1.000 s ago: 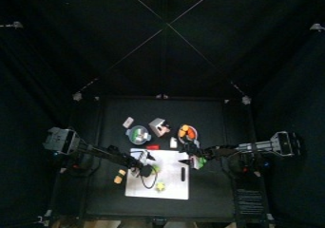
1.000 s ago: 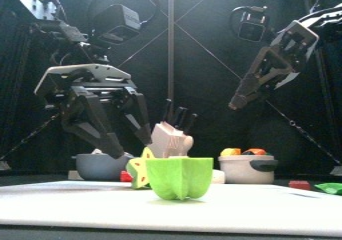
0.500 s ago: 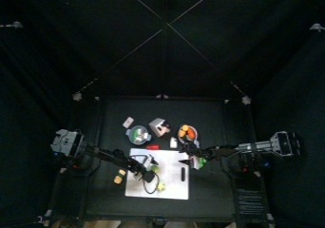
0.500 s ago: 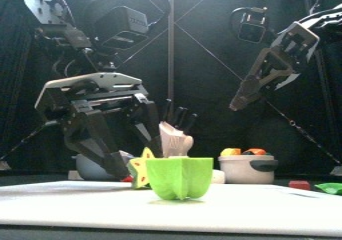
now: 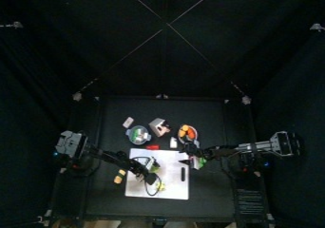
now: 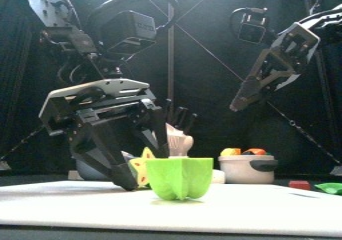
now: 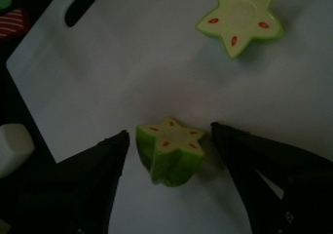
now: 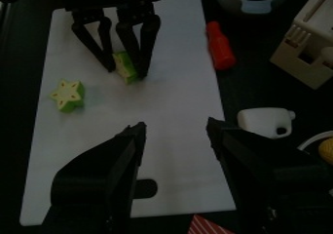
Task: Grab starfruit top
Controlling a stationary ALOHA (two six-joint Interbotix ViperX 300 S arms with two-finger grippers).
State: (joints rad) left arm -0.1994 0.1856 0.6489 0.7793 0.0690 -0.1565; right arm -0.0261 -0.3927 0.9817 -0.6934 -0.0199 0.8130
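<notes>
Lower than a second ago, the left gripper [image 7: 169, 165] straddles the starfruit body [image 7: 173, 150] mid-cutting board [image 7: 104, 72], jaws wide apart. Its cut-off starfruit top [image 7: 242, 21] lies apart toward one board edge: light, waxy, ridged, best pinched across opposite ribs. Raised right gripper [image 8: 176, 145] is also open.

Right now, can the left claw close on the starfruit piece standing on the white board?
Probably yes. The left claw is open, one jaw on either side of the standing starfruit piece, with nothing else between them on the white board. The cut slice lies well clear.
</notes>
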